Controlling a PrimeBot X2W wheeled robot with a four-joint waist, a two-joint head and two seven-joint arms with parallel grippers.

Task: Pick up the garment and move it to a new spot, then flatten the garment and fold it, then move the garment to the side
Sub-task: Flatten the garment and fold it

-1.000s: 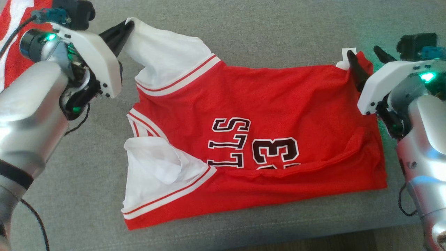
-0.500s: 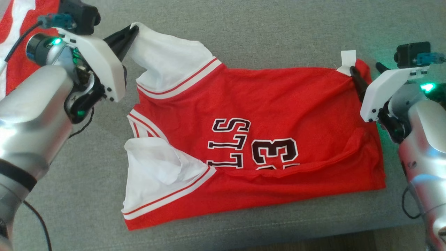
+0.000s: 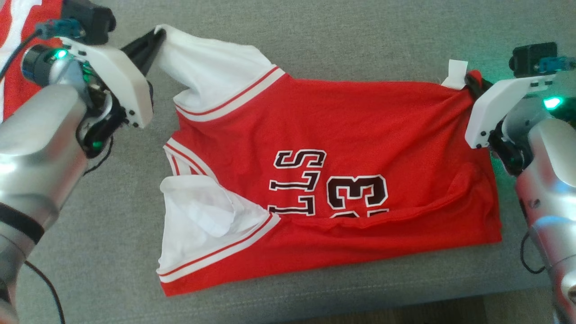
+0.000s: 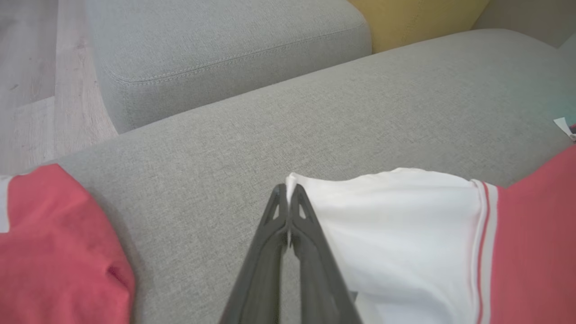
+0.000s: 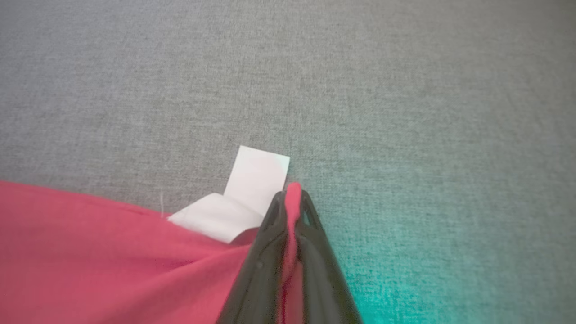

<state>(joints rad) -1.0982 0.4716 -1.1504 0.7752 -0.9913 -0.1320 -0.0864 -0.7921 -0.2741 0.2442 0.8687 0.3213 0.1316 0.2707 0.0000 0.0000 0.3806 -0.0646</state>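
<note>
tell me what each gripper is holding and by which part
The left gripper pinches the jersey by the tip of its white sleeve; the right gripper pinches its red hem corner beside the white tag.

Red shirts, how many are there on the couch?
2. The jersey lies spread in the middle; another red shirt pokes in at the upper left edge, mostly cut off.

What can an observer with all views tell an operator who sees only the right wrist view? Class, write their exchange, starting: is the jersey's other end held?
Observer: Yes, the left gripper is shut on the white sleeve at its tip.
Operator: Is the jersey flat?
Observer: No; its near edge is folded over, hiding part of the number 23.
Operator: Anything else nearby?
Observer: A second red garment lies apart, left of the left gripper.
</note>
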